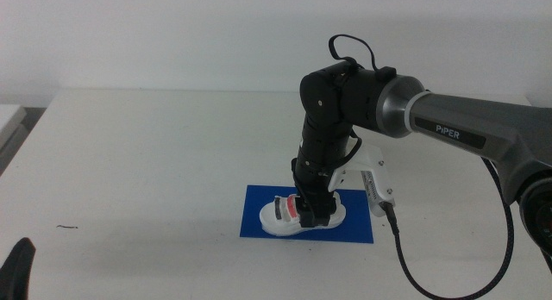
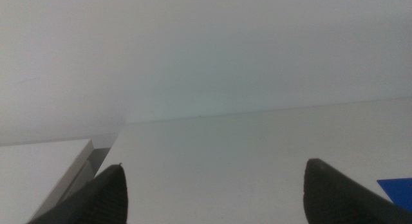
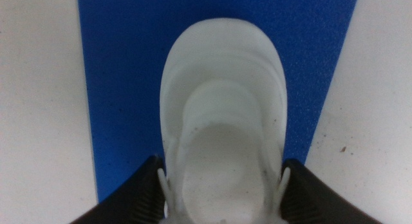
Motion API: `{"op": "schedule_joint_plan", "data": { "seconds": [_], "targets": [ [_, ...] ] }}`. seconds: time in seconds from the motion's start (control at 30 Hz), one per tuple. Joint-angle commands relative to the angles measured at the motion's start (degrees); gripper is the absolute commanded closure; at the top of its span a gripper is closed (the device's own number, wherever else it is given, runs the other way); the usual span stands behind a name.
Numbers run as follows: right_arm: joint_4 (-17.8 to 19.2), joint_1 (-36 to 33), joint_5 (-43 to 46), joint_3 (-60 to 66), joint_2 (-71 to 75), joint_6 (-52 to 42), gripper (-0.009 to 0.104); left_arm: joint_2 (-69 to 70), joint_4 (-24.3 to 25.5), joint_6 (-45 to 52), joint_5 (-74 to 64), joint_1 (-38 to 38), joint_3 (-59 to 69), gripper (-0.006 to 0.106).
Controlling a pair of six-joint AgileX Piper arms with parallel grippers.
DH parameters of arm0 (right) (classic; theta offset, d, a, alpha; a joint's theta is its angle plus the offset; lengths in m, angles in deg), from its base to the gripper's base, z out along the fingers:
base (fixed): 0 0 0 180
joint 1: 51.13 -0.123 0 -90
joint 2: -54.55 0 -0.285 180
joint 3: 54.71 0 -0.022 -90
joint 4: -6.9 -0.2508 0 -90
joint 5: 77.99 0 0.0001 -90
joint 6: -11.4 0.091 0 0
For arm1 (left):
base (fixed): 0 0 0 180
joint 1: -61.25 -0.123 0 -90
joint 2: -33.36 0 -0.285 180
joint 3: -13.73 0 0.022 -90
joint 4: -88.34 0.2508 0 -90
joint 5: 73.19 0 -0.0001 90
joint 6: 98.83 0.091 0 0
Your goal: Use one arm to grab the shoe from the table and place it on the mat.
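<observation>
Shoe (image 1: 304, 215) lay on the mat (image 1: 259, 215), toe towards 9 o'clock in my middle view, right gripper (image 1: 312, 212) clamped across its sides. I judged release the step in hand: open slowly, lift straight up, avoid dragging the shoe. Left gripper (image 2: 212, 185) waited at 7 o'clock over the table (image 1: 155, 162), jaws wide.

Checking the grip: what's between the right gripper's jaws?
The shoe, flanked by the right gripper jaws over the mat, per the right wrist view.
</observation>
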Motion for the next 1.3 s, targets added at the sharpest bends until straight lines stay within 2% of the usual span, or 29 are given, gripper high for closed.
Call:
{"op": "schedule_joint_plan", "data": {
  "seconds": [0.0,0.13,0.23,0.4,0.5,0.63,0.7,0.77,0.87,0.93,0.97,1.07,1.13,1.27],
  "targets": [
    [0.7,0.4,1.4,0.1,-0.7,1.4,0.073,-0.3,-0.2,-0.2,0.6,0.0,0.1,0.007],
    [2.9,0.4,1.4,0.1,-0.7,1.4,0.072,-0.3,-0.2,-0.2,0.6,0.0,0.1,0.007],
    [3.6,0.4,1.4,0.1,-0.7,1.4,0.062,-0.3,-0.2,-0.2,0.6,0.0,0.1,0.007],
    [4.5,0.4,1.4,0.1,-0.7,1.4,0.031,-0.3,-0.2,-0.2,0.6,0.0,0.1,0.007],
    [4.5,0.4,1.4,0.1,-0.7,1.4,0.016,-0.3,-0.2,-0.2,0.6,0.0,0.1,0.007],
    [4.3,0.4,4.1,0.1,-0.6,1.1,0.011,-0.3,-0.2,-0.2,0.6,0.0,0.1,0.007],
    [2.6,0.4,6.8,0.1,0.5,-1.8,0.011,-0.3,-0.2,-0.2,0.6,0.0,0.1,0.007],
    [0.7,0.4,8.5,0.1,2.8,-6.5,0.011,-0.3,-0.2,-0.2,0.6,0.0,0.1,0.007],
    [0.7,0.4,8.0,0.1,7.9,-17.2,0.011,-0.3,-0.2,-0.2,0.6,0.0,0.1,0.007],
    [2.5,0.4,5.7,0.1,11.7,-29.4,0.011,-0.3,-0.2,-0.2,0.6,0.0,0.1,0.007],
    [3.2,0.4,3.6,0.1,13.8,-38.5,0.011,-0.3,-0.2,-0.2,0.6,0.0,0.1,0.007],
    [3.2,0.4,-0.2,0.1,19.6,-59.9,0.011,-0.3,-0.2,-0.2,0.6,0.0,0.1,0.007],
    [3.2,0.4,-0.2,0.1,22.4,-65.3,0.011,-0.3,-0.2,-0.2,0.6,0.0,0.1,0.007],
    [2.4,0.4,1.5,0.1,26.4,-66.3,0.011,-0.3,-0.2,-0.2,0.6,0.0,0.1,0.007]
  ]
}}
